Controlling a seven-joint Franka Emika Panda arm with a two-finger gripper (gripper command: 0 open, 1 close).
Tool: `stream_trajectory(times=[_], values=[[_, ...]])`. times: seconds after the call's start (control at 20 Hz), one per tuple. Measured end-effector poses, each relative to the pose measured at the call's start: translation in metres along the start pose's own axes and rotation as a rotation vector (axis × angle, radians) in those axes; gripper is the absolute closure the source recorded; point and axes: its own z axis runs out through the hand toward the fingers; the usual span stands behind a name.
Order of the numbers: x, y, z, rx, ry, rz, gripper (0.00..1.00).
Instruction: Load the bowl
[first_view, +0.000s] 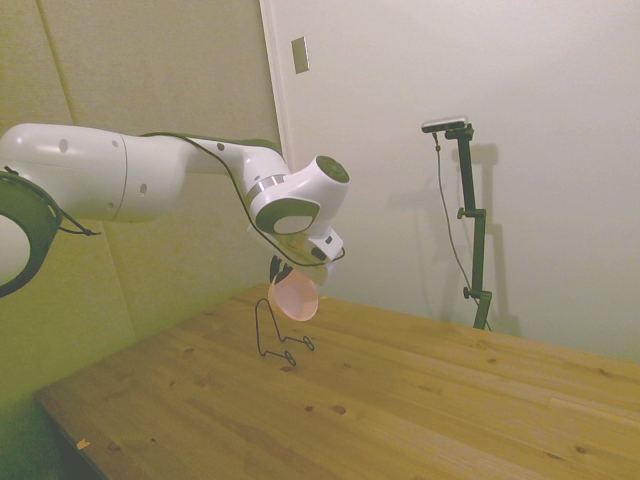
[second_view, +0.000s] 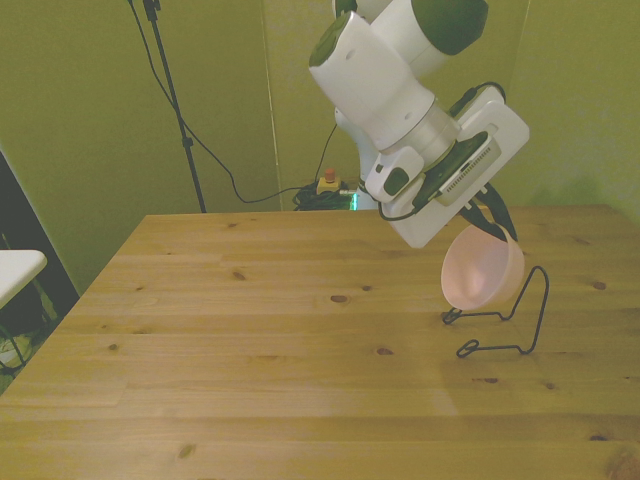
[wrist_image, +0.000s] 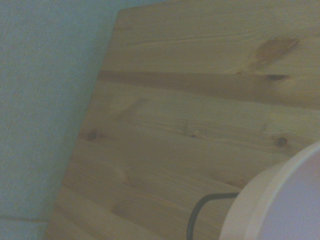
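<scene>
The pale pink bowl (second_view: 482, 268) hangs tilted on its side just above the table, its opening turned toward the front view's left. My gripper (second_view: 491, 224) is shut on the bowl's upper rim, with the dark fingers pinching it from above. In the side view the bowl (first_view: 294, 297) hangs under the gripper (first_view: 280, 268). Right below and behind the bowl stands a thin dark wire stand (second_view: 522, 318), whose upright loop rises beside the bowl's back. I cannot tell whether bowl and stand touch. The wrist view catches the bowl's rim (wrist_image: 280, 205) and a bend of the wire stand (wrist_image: 199, 212).
The wooden table (second_view: 250, 330) stretches wide toward the front view's left. The wire stand (first_view: 272, 340) sits near the table's edge on the front view's right. The wrist view shows that table edge (wrist_image: 95, 125) close by, with a pale surface beyond it.
</scene>
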Motion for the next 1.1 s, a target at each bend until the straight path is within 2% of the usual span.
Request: stream_trajectory(times=[0.3,0.45,0.75,1.1], values=[[0.002,0.02,0.025,0.065,-0.013,-0.006,1.0],[0.001,0.019,0.033,0.064,0.014,-0.007,1.0],[-0.002,0.023,0.044,0.06,0.003,-0.002,1.0],[-0.002,0.031,0.054,0.13,0.003,-0.015,1.0]])
